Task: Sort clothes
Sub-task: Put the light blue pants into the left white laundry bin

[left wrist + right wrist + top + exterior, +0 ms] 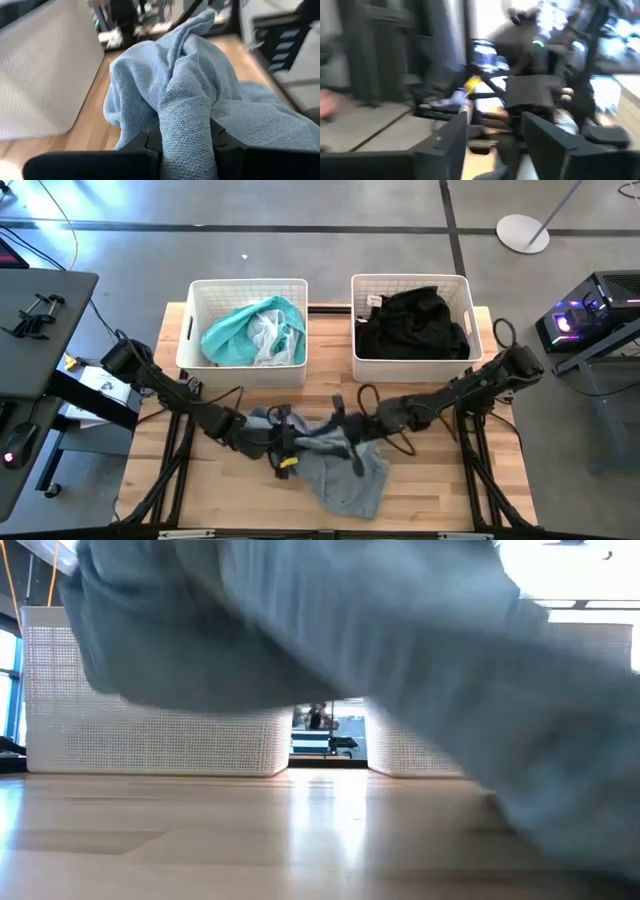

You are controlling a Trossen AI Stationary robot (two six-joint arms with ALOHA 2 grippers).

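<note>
A light blue-grey denim garment [350, 480] hangs bunched over the wooden table near its front middle. My left gripper [283, 442] is at the garment's left end and shut on it. My right gripper [345, 438] is open just above the garment's middle, facing my left arm; I cannot tell whether it touches the cloth. In the low view the garment [400, 630] hangs raised over the table on its left and comes down to the table on its right. A teal garment [235, 330] and a white one [268, 335] lie in the left basket. Black clothes [415, 325] fill the right basket. My left gripper pinches a bunched fold of the denim garment [186, 125] between its two fingers, several layers thick. The cloth rises in a crumpled heap beyond the fingertips. That end is lifted off the table, and most of the rest of the garment [355, 490] hangs over the table.
Two white slatted baskets stand side by side at the table's far edge, the left basket [200, 330] and the right basket [358, 290]. Bare wood [200, 840] lies in front of the baskets and on both sides of the garment. A dark stand [30, 310] is off the table's left.
</note>
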